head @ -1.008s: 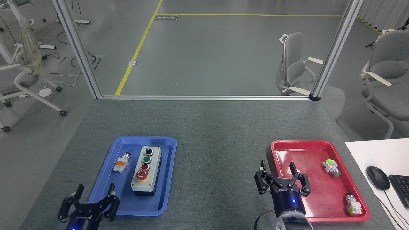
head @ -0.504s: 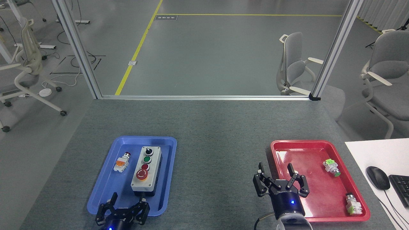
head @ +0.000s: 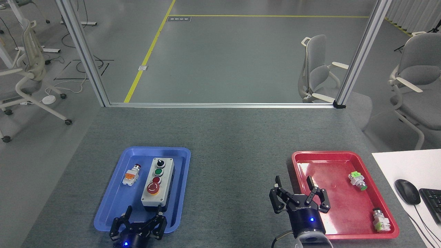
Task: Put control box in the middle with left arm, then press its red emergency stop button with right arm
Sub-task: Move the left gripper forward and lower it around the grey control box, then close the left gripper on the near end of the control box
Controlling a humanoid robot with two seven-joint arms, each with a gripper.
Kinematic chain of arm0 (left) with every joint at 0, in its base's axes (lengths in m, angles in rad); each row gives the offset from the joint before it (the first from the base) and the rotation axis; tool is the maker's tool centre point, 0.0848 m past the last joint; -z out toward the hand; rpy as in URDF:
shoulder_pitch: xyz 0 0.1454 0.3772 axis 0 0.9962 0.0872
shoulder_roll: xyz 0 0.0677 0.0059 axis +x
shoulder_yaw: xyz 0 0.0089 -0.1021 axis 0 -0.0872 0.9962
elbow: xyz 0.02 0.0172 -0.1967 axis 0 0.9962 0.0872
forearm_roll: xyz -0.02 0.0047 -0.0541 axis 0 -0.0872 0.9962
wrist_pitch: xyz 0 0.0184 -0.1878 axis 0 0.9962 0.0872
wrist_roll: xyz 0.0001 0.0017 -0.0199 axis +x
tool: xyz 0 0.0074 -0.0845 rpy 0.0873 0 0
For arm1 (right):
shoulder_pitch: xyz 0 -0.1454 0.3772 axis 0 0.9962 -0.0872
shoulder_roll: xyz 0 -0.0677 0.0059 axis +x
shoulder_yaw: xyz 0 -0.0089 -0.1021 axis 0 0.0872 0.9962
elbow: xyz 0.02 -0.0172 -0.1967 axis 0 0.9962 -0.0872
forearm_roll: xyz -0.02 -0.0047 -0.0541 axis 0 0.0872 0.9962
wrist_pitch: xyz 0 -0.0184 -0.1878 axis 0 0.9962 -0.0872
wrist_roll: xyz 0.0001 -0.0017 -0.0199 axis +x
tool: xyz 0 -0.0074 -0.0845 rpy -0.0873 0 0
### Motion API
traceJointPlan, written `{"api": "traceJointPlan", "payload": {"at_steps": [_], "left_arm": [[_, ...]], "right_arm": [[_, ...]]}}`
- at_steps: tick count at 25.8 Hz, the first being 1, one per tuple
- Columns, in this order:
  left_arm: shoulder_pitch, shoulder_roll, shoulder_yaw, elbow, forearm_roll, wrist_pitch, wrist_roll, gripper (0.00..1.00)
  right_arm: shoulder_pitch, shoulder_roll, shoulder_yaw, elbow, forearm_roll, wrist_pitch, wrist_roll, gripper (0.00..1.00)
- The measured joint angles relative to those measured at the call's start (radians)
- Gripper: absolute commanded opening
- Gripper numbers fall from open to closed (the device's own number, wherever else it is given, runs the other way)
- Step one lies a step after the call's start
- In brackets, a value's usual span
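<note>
Blue tray [head: 113, 203]: left on the table, holding a loose switch [head: 131, 175] and, to its right, the control box [head: 158, 184].
Control box: long axis runs near-to-far, leaning slightly right at the far end; red emergency stop button [head: 153, 188] at the near end, black knob at the far end.
Left gripper [head: 143, 212]: fingers spread, empty, just near of the box's near end.
The middle [head: 231, 162]: bare felt.
Right gripper [head: 293, 186]: spread wide, empty, over the red tray's [head: 348, 154] left rim.

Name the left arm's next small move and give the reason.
Probably ease the left gripper forward until its open fingers straddle the control box. The box sits ungrasped in the blue tray, with the gripper just short of its near end.
</note>
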Motion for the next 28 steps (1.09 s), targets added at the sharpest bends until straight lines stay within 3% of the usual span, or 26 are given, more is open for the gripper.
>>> {"api": "traceJointPlan", "payload": {"at_steps": [21, 28], "left_arm": [[-0.064, -0.031, -0.012, 0.013, -0.021, 0.015, -0.010, 0.99], [-0.119, -0.045, -0.038, 0.102, -0.020, 0.016, -0.010, 0.99]], "right_arm": [[0.006, -0.001, 0.017, 0.009, -0.001, 0.065, -0.032, 0.98], [0.013, -0.042, 0.036, -0.005, -0.004, 0.110, -0.046, 0.98]]}}
